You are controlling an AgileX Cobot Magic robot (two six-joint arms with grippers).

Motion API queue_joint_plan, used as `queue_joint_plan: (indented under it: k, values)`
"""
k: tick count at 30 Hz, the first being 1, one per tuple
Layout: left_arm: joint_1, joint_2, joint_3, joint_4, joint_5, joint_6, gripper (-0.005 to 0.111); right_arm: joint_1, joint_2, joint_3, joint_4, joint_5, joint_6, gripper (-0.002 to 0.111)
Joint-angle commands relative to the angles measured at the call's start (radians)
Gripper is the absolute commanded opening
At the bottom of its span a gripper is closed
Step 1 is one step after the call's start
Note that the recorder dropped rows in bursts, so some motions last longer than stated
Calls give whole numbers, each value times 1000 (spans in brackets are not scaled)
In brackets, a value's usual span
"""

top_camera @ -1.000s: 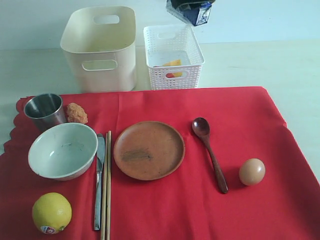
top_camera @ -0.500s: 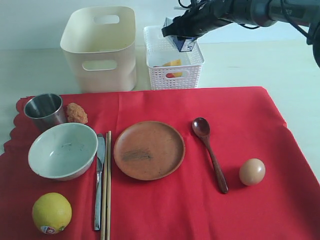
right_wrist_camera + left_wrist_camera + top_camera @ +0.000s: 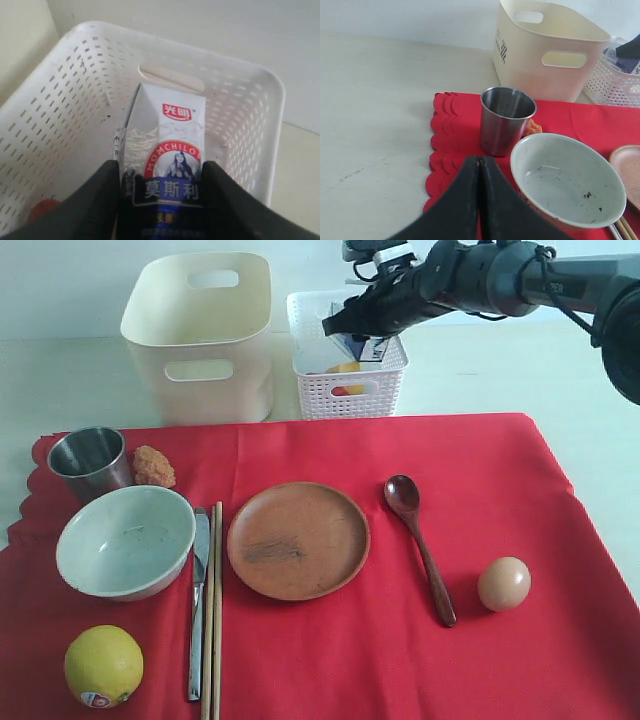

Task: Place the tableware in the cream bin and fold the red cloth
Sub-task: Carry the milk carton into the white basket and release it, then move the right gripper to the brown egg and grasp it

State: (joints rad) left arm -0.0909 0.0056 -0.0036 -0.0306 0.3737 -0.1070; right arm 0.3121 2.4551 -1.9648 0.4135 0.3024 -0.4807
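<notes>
Right gripper [image 3: 162,172] coming down since a second ago, now dipping milk carton [image 3: 167,130] into white basket [image 3: 385,390]. Jaws staying partway open, clamping carton's sides. Carton showing 光明, MOMCHILO, 莫斯利.

Left gripper [image 3: 480,200] sitting pinched shut, holding nothing.

Bowl [image 3: 125,540], cup [image 3: 88,460], plate [image 3: 298,540], spoon [image 3: 420,550], knife [image 3: 197,640], chopsticks [image 3: 213,620] not budging, all lying on red cloth [image 3: 520,490].

Cream bin [image 3: 200,370] standing just behind cloth, beside basket, on pale tabletop [image 3: 500,370].

Brushed steel cup [image 3: 507,120], matt red cloth [image 3: 480,500], wooden spoon [image 3: 420,545].
</notes>
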Motion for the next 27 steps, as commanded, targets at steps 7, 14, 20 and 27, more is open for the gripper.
queue_joint_plan:
  k: [7,14,20,27]
  values:
    - [1,-6,4,-7,-8,-2,0,20,0,-6,-2,-6,-53,35]
    - [1,-6,4,-7,-8,-2,0,18,-51,-6,-7,-2,-50,63]
    - [1,-6,4,-7,-8,-2,0,18,-127,-6,-13,37,-50,73]
    - [1,-6,4,-7,-8,-2,0,18,-231,-6,-141,185,14,73]
